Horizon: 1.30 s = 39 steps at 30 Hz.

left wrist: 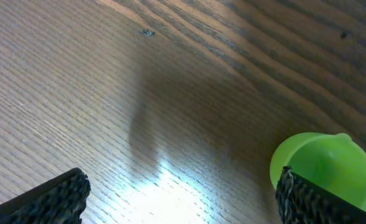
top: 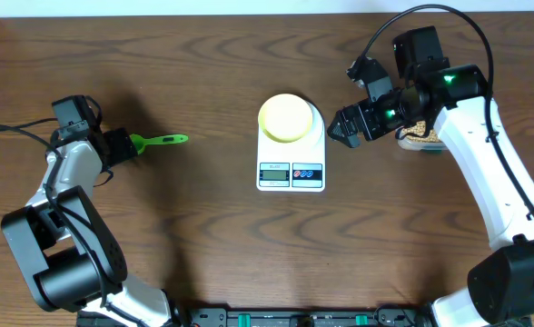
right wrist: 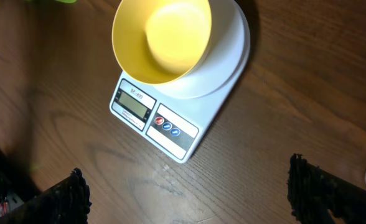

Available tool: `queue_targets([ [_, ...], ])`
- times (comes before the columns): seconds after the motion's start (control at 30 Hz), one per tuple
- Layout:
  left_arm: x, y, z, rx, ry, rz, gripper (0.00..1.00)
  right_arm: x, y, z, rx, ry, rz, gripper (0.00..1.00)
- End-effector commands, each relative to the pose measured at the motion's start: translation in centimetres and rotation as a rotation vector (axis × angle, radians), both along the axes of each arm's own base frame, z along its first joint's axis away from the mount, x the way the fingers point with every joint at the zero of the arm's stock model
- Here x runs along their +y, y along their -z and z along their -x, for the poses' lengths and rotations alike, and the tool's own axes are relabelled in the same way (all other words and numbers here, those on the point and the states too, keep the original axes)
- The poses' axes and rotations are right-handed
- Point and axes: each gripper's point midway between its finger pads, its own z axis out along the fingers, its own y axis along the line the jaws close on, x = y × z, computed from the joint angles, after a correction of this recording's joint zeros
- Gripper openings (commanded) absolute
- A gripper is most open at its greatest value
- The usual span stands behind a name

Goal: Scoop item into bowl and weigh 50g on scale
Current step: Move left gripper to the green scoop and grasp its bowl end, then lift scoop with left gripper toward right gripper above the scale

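1. Left gripper [top: 124, 145]: jaws wide apart, clamping nothing. The green scoop [top: 161, 140] lies flat on the table [top: 203, 254], cup end right at one fingertip [left wrist: 307, 202], handle pointing toward the scale.
2. Right gripper [top: 341, 125]: jaws wide apart, empty, hovering just right of the scale.
3. Bowl [right wrist: 161, 37]: upright on the scale's round platform, looks empty.
4. Scale [top: 291, 173]: mid-table, display and buttons on the robot's side. Reading too small to tell.
5. Beans [top: 416, 133]: in a clear tub [top: 428, 145] at the right, mostly hidden under the right arm, apart from the scale.
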Motion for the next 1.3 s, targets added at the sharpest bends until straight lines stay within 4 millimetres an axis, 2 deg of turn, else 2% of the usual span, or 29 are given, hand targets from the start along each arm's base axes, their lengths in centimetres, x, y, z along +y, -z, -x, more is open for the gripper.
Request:
queue_targets([
  [0.0, 0.1, 0.6, 0.1, 0.015, 0.001, 0.002, 0.98, 0.4, -1.4, 0.0, -0.026, -0.003, -0.022, 0.99],
  [0.3, -1.1, 0.6, -0.6, -0.02, 0.036, 0.066, 0.98, 0.4, -1.4, 0.0, -0.028, -0.003, -0.023, 0.99],
  [0.6, -1.2, 0.5, -1.3, -0.046, 0.049, 0.067, 0.98, 0.5, -1.5, -0.2, -0.04, -0.003, -0.025, 0.99],
  [0.9, -1.3, 3.1, -1.1, 0.0, 0.058, 0.086, 0.98, 0.5, -1.6, -0.4, -0.037, 0.014, -0.032, 0.99],
  [1.1, -1.0, 2.7, -1.9, -0.033, 0.059, 0.07, 0.97, 0.5, -1.6, -0.4, -0.036, 0.018, -0.034, 0.99],
  [1.13, -0.9, 2.7, -2.0, -0.036, 0.059, 0.07, 0.92, 0.5, -1.6, -0.4, -0.036, 0.018, -0.034, 0.99],
  [1.23, -0.9, 2.7, -2.0, -0.038, 0.059, 0.068, 0.69, 0.5, -1.6, -0.5, -0.033, 0.025, -0.036, 0.99],
  [1.27, -0.9, 2.7, -2.0, -0.038, 0.059, 0.069, 0.53, 0.5, -1.6, -0.5, -0.03, 0.031, -0.038, 0.99],
])
